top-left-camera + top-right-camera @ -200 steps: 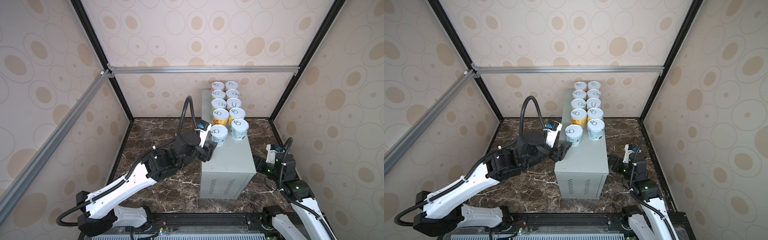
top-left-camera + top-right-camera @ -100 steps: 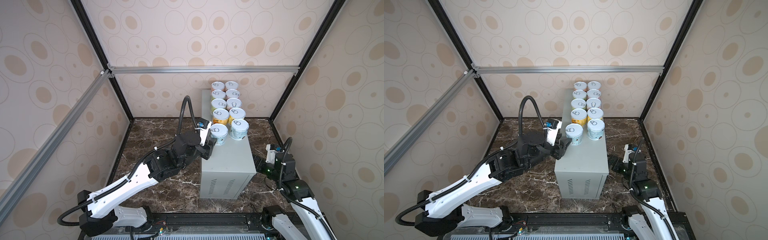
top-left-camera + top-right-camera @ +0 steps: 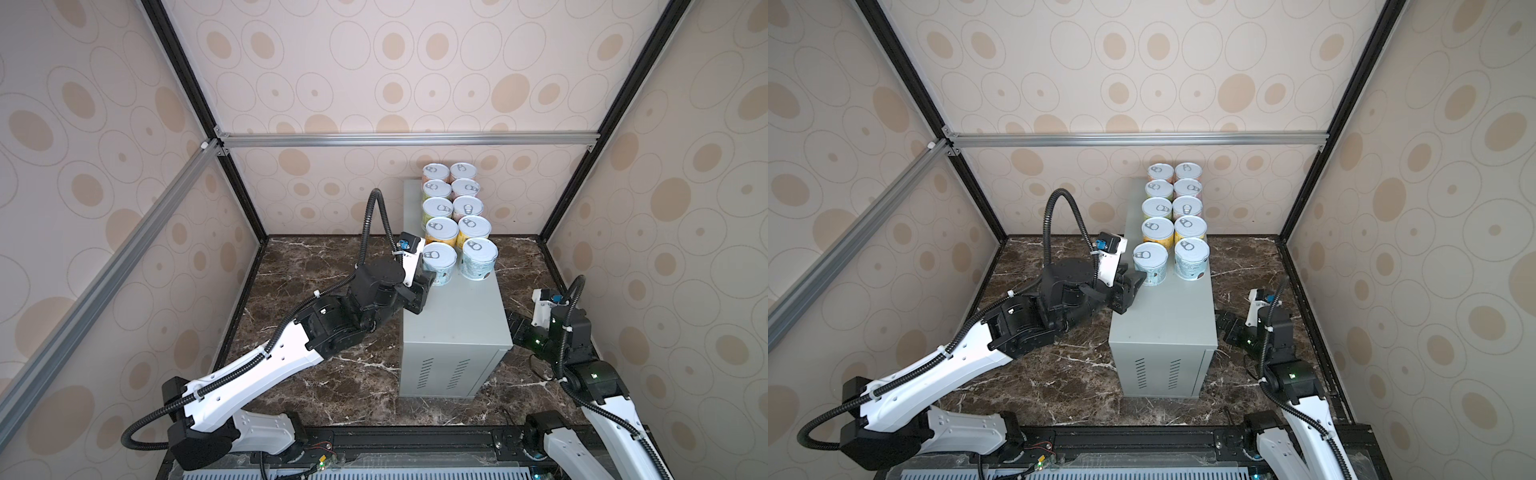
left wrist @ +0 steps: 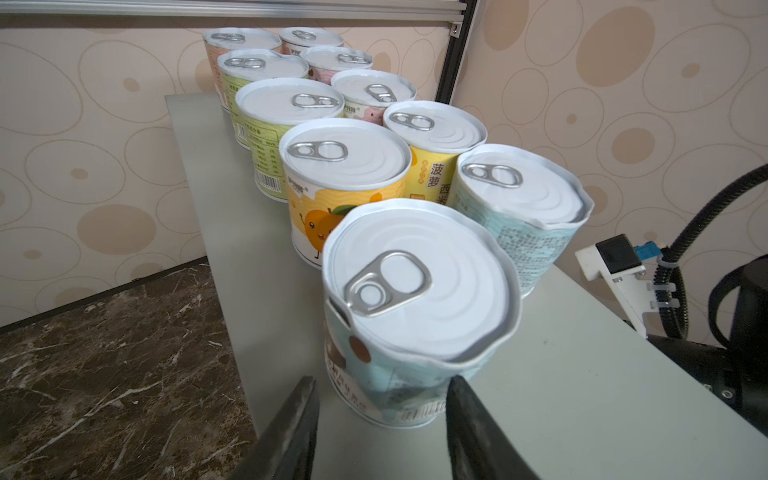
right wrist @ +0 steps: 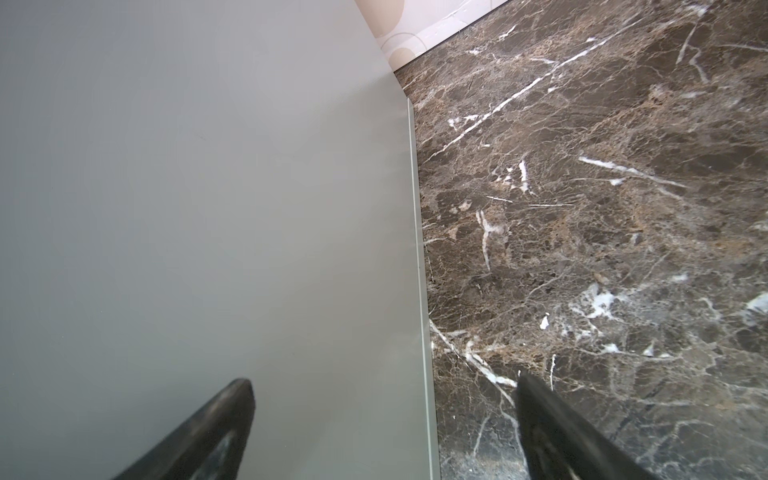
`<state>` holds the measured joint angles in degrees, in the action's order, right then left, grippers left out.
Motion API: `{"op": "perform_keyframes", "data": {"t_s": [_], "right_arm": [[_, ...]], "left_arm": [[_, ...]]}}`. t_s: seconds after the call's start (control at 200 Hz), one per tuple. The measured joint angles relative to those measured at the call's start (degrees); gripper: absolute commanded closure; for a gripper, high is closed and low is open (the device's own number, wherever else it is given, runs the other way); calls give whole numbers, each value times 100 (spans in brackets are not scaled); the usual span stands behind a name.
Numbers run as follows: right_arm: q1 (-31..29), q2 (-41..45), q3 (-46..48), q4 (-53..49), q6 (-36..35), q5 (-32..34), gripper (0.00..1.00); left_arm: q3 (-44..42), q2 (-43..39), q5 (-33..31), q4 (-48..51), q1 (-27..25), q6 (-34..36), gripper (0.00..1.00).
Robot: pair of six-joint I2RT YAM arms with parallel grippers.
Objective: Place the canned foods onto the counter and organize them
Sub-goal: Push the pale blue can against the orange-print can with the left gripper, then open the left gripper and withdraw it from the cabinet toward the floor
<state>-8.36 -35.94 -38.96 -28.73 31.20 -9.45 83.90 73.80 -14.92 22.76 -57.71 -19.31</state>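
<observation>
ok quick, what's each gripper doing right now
left gripper: closing on the pale blue can in front of it
right gripper: open, holding nothing

Bright, even light, soft shadows; edges bend wide-angle; wrist-view foregrounds slightly blurred

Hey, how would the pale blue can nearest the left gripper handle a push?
The pale blue can probably slides upright: short, wide, flat counter. Its loose, wrinkled label may crumple or slip when squeezed.
</observation>
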Motion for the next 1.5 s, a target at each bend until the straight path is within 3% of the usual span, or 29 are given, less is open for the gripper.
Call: {"op": "perform_keyframes", "data": {"t_s": [1.15,1.28,1.5], "right_arm": [[0,83,42,-28,-66,44,0],[0,109,42,-46,-72,66,0],[0,114,39,-76,-103,177,0]], "left_arm": [[68,492,675,-319,289,-105,52],[68,487,671,-317,297,-111,48],[66,308,533,-293,332,-181,32]]}}
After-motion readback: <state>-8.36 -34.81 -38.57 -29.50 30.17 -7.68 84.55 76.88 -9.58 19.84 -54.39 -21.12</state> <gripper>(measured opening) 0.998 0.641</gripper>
